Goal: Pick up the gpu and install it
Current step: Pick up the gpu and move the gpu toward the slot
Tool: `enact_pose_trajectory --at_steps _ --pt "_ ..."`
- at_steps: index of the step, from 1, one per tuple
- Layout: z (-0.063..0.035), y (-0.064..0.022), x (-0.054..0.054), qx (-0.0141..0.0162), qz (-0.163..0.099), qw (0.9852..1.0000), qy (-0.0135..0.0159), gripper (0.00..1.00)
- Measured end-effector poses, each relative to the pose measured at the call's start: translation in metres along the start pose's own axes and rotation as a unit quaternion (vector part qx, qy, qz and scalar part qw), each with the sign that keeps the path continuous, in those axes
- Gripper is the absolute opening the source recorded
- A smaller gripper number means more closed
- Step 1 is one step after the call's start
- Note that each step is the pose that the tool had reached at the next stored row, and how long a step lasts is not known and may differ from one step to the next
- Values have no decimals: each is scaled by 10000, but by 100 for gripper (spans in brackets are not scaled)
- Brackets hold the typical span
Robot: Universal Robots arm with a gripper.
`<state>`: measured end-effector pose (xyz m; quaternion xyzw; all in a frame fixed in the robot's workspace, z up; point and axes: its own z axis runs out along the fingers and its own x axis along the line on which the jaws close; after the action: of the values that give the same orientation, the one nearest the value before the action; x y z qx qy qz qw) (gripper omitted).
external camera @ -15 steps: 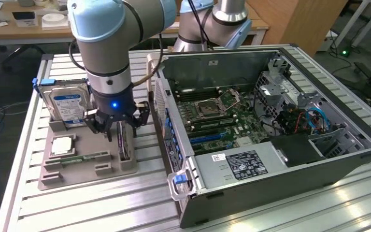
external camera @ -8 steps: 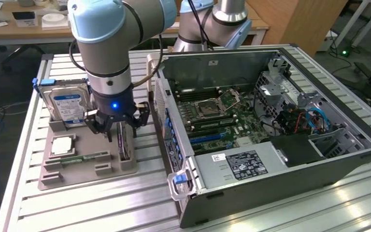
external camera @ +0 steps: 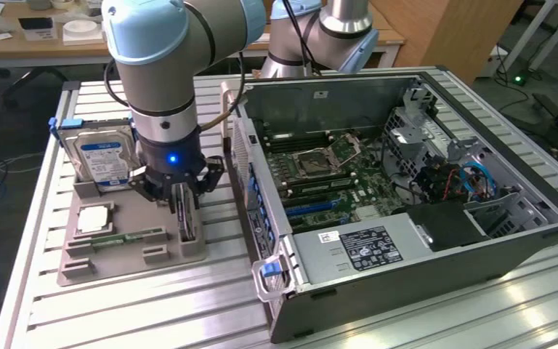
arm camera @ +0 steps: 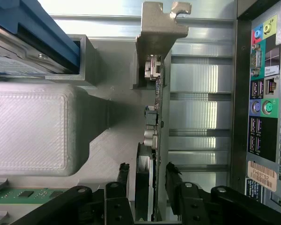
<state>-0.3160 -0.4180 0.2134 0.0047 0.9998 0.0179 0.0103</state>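
While the thin, dark, rectangular gpu [arm camera: 155,93] with its pale metal end bracket stands on edge in the grey plastic holder tray [external camera: 114,265] on the ribbed metal bench [external camera: 163,313], beside the open black computer case [external camera: 453,269], the tool [arm camera: 147,171] straddles it, released, jaws parted either side.

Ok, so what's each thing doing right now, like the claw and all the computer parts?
claw, open, fingers either side of the gpu with slim gaps.
gpu, standing on edge in its slot on the tray, not lifted.
hard drive, upright in its tray holder.
memory stick, standing on edge in its tray holders.
computer case, side open, insides showing.
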Motion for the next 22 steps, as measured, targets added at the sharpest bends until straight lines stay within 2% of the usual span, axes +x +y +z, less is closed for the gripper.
enact_pose_trajectory --at_steps 8,9,10,11,22 --pt "0 0 0 0 0 10000 0 43" --pt "1 0 0 0 0 10000 0 37" --pt "1 0 0 0 0 10000 0 37" --pt "1 0 0 0 0 10000 0 30" --pt "1 0 0 0 0 10000 0 27"
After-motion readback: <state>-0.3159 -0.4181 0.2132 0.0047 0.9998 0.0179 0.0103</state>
